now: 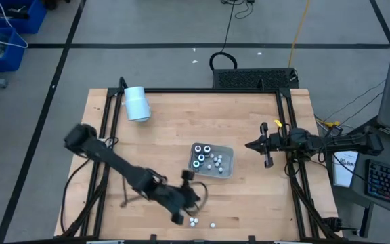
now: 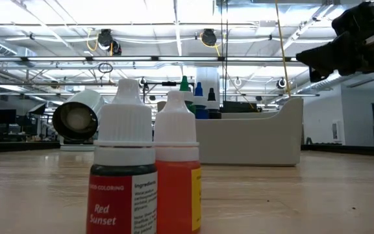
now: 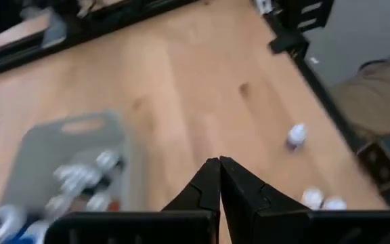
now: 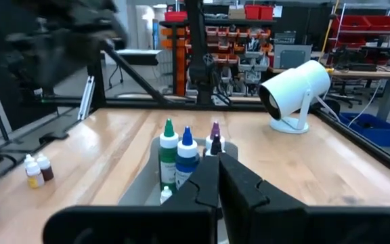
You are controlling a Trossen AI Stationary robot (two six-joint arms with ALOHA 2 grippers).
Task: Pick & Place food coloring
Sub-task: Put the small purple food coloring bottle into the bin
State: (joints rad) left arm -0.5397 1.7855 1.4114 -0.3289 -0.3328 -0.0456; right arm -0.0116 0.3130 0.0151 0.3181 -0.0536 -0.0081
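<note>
So the left gripper (image 1: 196, 197) is hanging over the near edge of the table (image 1: 168, 135) with its fingers (image 3: 205, 186) pressed together, nothing between them. Just past its tip, toward the table's front edge, three loose food coloring bottles (image 1: 193, 220) are sitting on the wood: two white-capped ones touching each other and a third a little off to the side (image 1: 212, 224). In the low view those two are standing upright side by side, a red one labelled "Red Sunset" (image 2: 123, 175) and an orange one (image 2: 178, 179).

On the gripper's other side, a bit farther into the table, the grey tray (image 1: 226, 153) is holding the rest of the bottles (image 1: 212, 160), including the bigger dark ones with ringed tops (image 1: 200, 149).

The right gripper (image 1: 250, 144) is waiting near the right edge of the table, jaws closed and empty too, pointing toward the tray. The white cylinder (image 1: 137, 104) is lying well away from both, at the far left corner.
</note>
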